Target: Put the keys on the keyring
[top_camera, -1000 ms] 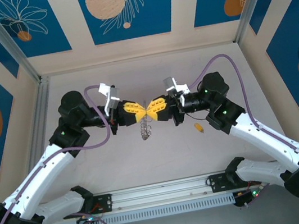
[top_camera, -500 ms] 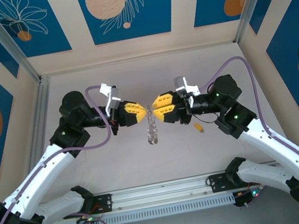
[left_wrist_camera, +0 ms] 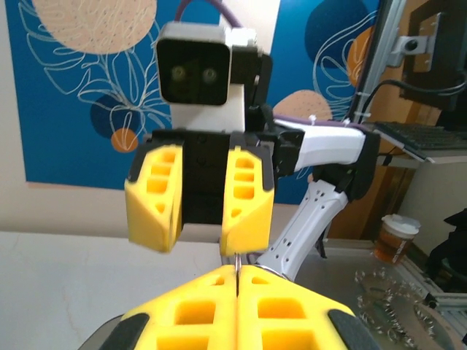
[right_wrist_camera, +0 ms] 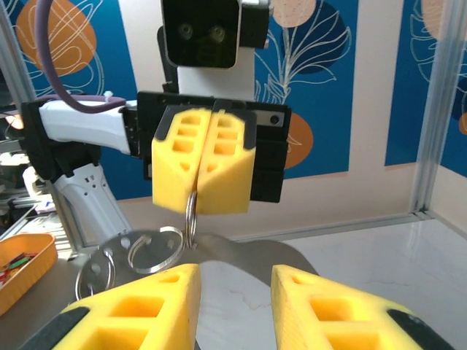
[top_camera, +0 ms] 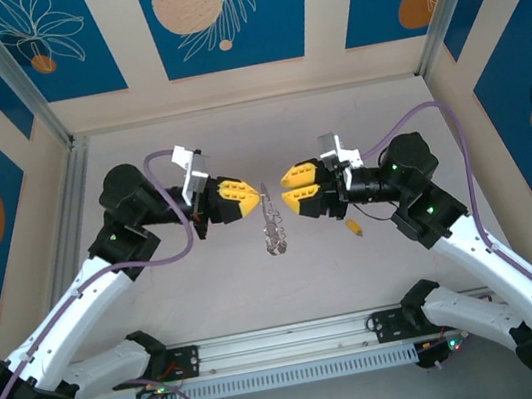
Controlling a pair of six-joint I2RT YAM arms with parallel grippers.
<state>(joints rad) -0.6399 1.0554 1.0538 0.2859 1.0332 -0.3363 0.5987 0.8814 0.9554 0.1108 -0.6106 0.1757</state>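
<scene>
Above the table [top_camera: 260,291], the left gripper [top_camera: 256,193] is clamped tight on the top of the keyring [top_camera: 269,209], which hangs below it with its silvery rings [top_camera: 276,240]. The right gripper [top_camera: 286,188] faces it just beside the ring, fingers parted and empty. A small yellow key [top_camera: 353,227] lies on the table near the right arm.

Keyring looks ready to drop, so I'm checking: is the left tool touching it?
Touching. In the right wrist view the left tool is shut on the top of the keyring, which hangs from it.
</scene>
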